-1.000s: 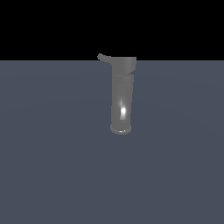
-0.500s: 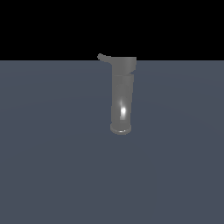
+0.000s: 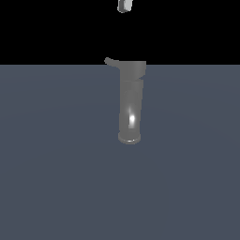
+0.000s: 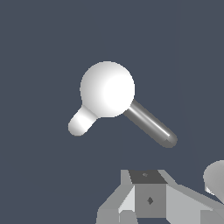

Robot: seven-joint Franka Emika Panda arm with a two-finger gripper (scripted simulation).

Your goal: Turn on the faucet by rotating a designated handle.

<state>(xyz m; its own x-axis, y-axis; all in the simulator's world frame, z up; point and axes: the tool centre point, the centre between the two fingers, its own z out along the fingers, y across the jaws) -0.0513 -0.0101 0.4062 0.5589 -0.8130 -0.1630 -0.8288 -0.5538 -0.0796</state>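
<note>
The faucet point(image 3: 131, 101) is a tall grey metallic cylinder standing upright on the floor, with a rimmed base and a wider cap. The handle point(image 3: 111, 62) is a short dark stub jutting from the cap toward the exterior view's left. Only the tip of my gripper point(image 3: 124, 5) shows, well above the cap and apart from it. In the wrist view the faucet's cap point(image 4: 107, 89) appears as a bright round disc from above, with the handle point(image 4: 81, 124) as a pale stub. My gripper point(image 4: 148, 177) shows as one joined grey block with no visible gap and holds nothing.
The floor point(image 3: 56, 178) is a flat blue-grey surface around the faucet. A rounded pale grey shape point(image 4: 216, 177) sits at the edge of the wrist view beside the gripper.
My gripper's tip has come into the exterior view from above the faucet; earlier it was out of view. The faucet and handle have not moved.
</note>
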